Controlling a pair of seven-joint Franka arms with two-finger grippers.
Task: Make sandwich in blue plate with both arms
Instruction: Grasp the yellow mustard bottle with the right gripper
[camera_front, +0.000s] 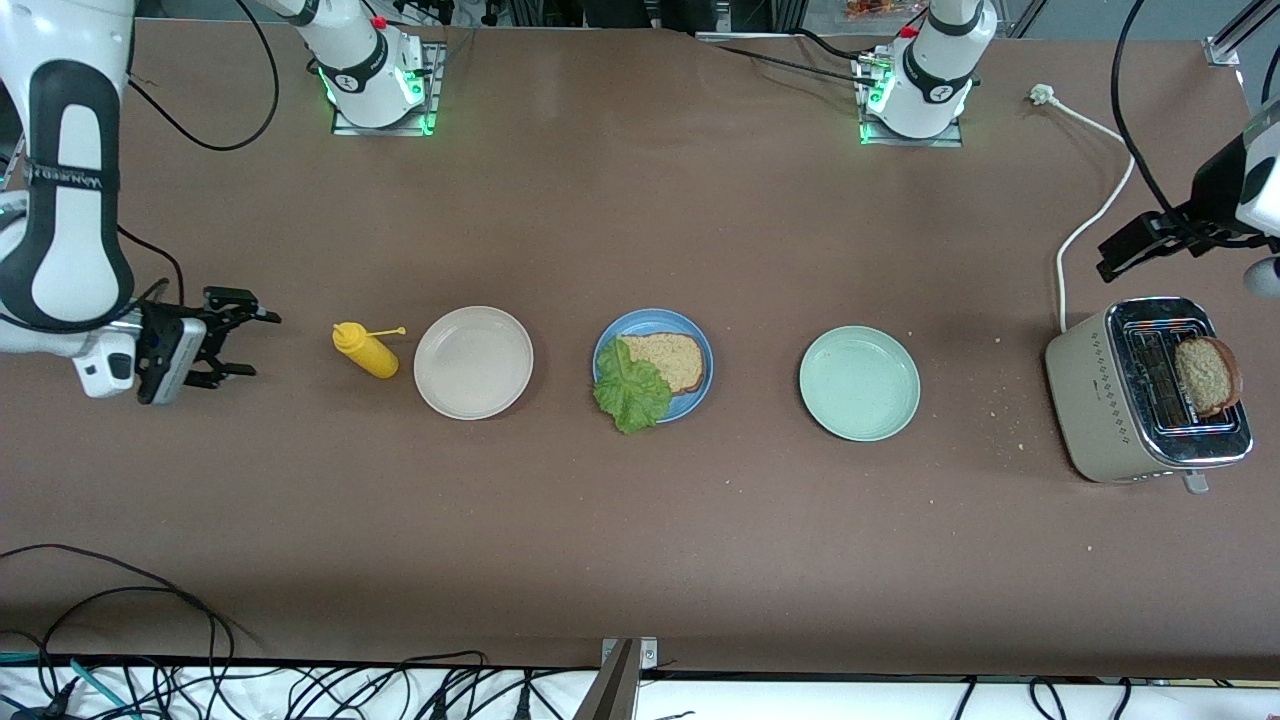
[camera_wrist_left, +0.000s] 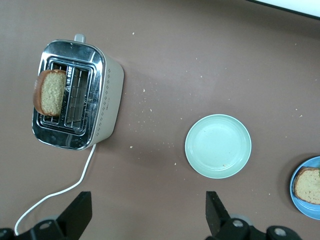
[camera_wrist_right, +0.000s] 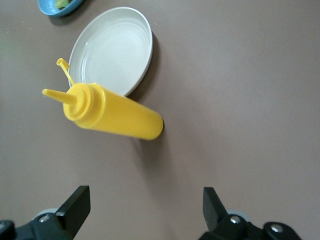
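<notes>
One bread slice (camera_front: 671, 359) and a lettuce leaf (camera_front: 630, 388) lay on the blue plate (camera_front: 700, 345) at mid-worktop. Left pincer (camera_wrist_left: 147, 217) hung open, empty, near the toaster (camera_front: 1110, 400); right pincer (camera_front: 232, 345) stood open, empty, beside the yellow bottle (camera_front: 366, 351)

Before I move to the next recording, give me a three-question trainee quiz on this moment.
1. True or false: a bread slice and a lettuce leaf already lie on the blue plate.
2. Where is the second bread slice? A) on the mint-green plate B) standing in the toaster C) in the left gripper
3. Fill in: the yellow squeeze bottle stands between the right gripper and the ____ plate.

Key: 1 true; 2 B; 3 beige. Both grippers are open and hold nothing.
</notes>
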